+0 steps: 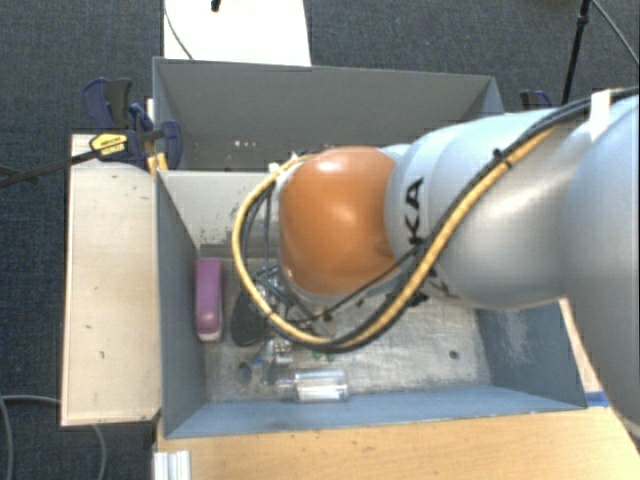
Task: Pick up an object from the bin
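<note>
My gripper (272,300) shows as a dark body under the orange cover, low over the left part of the bin floor. Right beside it on the left lies a dark oval thing (245,320). Further left, a purple oblong block (208,297) lies along the left wall. In front of the gripper, near the front wall, lies a clear plastic piece (318,385), with a small bluish-grey thing (256,368) to its left. The cover and cables hide what is directly under the gripper.
The arm and its orange cover reach in from the right and hide the middle and right of the bin. A bare stretch of floor shows at the front right.
</note>
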